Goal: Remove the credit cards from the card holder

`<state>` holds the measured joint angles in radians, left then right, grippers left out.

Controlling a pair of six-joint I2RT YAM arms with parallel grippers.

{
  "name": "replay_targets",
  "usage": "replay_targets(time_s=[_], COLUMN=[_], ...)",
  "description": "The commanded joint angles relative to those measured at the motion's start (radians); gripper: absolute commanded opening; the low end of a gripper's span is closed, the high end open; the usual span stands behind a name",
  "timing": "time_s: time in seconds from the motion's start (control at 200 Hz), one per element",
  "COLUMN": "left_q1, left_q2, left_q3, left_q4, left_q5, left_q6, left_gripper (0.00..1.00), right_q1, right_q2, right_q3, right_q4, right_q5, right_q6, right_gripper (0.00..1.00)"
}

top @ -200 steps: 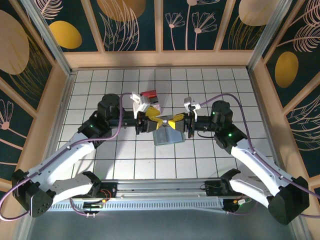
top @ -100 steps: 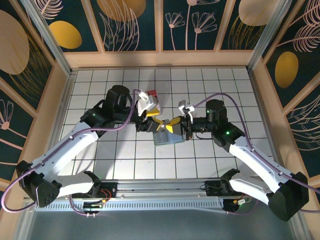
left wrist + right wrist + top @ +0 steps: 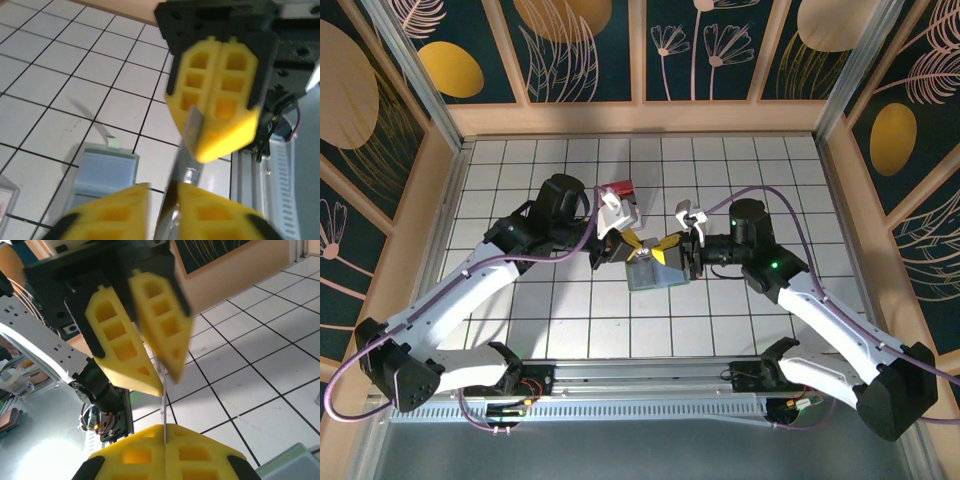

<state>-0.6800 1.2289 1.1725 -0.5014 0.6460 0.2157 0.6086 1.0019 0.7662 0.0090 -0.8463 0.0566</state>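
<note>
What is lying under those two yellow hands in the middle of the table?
The card holder lies flat on the tiles below the left hand and right hand, the right pinching a thin card above it and the left closing on the card. From above, they hide its far edge.

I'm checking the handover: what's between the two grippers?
A thin grey card, pinched by the right gripper, with the left gripper closing on it; both wrist views show it.
</note>
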Motion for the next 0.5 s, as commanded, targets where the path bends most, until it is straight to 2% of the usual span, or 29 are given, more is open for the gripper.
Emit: replay_targets(time_s=[0.0, 0.055, 0.085, 0.13, 0.135, 0.19, 0.275, 0.49], left_q1=[0.006, 0.006, 0.006, 0.008, 0.007, 0.007, 0.007, 0.010], left_q2=[-0.016, -0.018, -0.021, -0.024, -0.023, -0.029, -0.031, 0.038], left_q3=[-0.020, -0.026, -0.029, -0.035, -0.037, -0.050, -0.057, -0.032], left_q4=[0.028, 0.050, 0.063, 0.086, 0.089, 0.118, 0.137, 0.130], left_q5=[-0.050, -0.073, -0.090, -0.127, -0.131, -0.196, -0.272, -0.377], left_q6=[-0.008, -0.024, -0.034, -0.048, -0.050, -0.064, -0.049, 0.102], left_gripper=[0.04, 0.00, 0.00, 0.00, 0.00, 0.00, 0.00, 0.00], right_q1=[0.006, 0.006, 0.005, 0.002, 0.003, -0.001, -0.012, -0.050], right_q2=[-0.006, -0.010, -0.012, -0.017, -0.018, -0.026, -0.040, -0.077], right_q3=[0.031, 0.031, 0.031, 0.031, 0.032, 0.032, 0.030, 0.016], right_q4=[0.011, 0.011, 0.010, 0.007, 0.006, 0.002, -0.004, 0.014], right_q5=[-0.002, 0.038, 0.063, 0.110, 0.120, 0.178, 0.270, 0.503], right_q6=[-0.014, -0.008, -0.003, 0.004, 0.006, 0.017, 0.040, 0.131], right_gripper=[0.00, 0.00, 0.06, 0.20, 0.24, 0.36, 0.41, 0.46])
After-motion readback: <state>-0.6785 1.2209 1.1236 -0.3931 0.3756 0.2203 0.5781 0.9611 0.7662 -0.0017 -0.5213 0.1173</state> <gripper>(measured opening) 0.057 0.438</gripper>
